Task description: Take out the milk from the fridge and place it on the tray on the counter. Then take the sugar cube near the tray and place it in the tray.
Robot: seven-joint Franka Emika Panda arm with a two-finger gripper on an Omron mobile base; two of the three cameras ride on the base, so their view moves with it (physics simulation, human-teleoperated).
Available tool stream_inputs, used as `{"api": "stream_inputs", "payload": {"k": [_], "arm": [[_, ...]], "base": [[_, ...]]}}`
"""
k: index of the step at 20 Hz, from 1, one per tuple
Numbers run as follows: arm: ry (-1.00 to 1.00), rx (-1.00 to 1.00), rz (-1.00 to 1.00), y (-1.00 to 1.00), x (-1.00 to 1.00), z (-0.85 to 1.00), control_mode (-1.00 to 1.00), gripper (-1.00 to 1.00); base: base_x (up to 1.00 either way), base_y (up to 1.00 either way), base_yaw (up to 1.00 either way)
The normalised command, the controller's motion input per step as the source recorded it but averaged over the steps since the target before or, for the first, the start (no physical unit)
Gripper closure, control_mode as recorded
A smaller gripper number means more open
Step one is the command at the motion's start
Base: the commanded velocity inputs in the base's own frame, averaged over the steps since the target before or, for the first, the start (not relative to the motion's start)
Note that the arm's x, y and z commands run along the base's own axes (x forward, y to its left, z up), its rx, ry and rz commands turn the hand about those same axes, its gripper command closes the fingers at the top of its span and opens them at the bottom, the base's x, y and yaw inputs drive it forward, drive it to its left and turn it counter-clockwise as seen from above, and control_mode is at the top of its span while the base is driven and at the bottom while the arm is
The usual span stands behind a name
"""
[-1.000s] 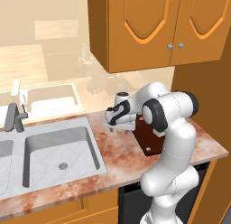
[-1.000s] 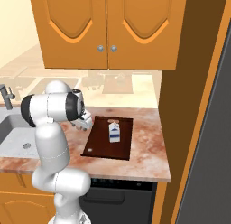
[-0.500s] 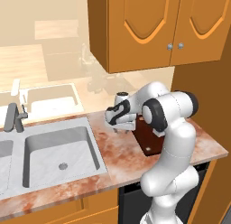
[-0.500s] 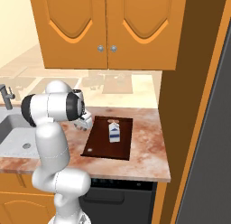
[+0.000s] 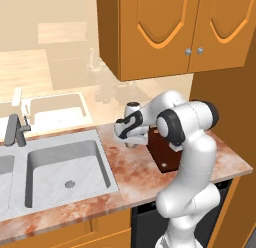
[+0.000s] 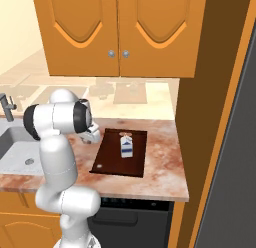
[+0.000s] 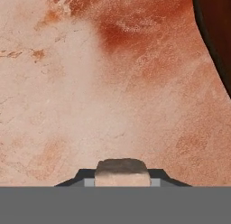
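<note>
The milk stands upright on the dark brown tray, whose corner also shows past the arm and at the upper right of the hand view. My gripper points down over the counter, just left of the tray. In the hand view the gripper is shut on the sugar cube, a small beige block wedged between the two dark tips. The cube is hidden by the hand in both base views.
A steel sink with a faucet lies left of the hand. Orange wall cabinets hang above. The grey fridge stands at the right, past a tall wooden panel.
</note>
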Motion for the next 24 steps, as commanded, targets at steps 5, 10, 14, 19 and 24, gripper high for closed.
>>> {"api": "stream_inputs", "payload": {"k": [5,10,14,19,24], "arm": [[0.01,0.0,0.0,0.17,-0.05,0.03,-1.0,1.0],[-0.06,0.0,0.0,-0.01,-0.37,0.1,-1.0,1.0],[-0.08,0.0,0.01,-0.05,-0.41,0.14,-1.0,1.0],[-0.06,0.0,0.01,-0.12,-0.49,0.21,-1.0,1.0],[0.0,0.0,0.0,-0.11,-0.34,0.43,-1.0,1.0]], "base": [[0.0,0.0,0.0],[0.0,0.0,0.0],[0.0,0.0,0.0],[0.0,0.0,0.0],[0.0,0.0,0.0]]}}
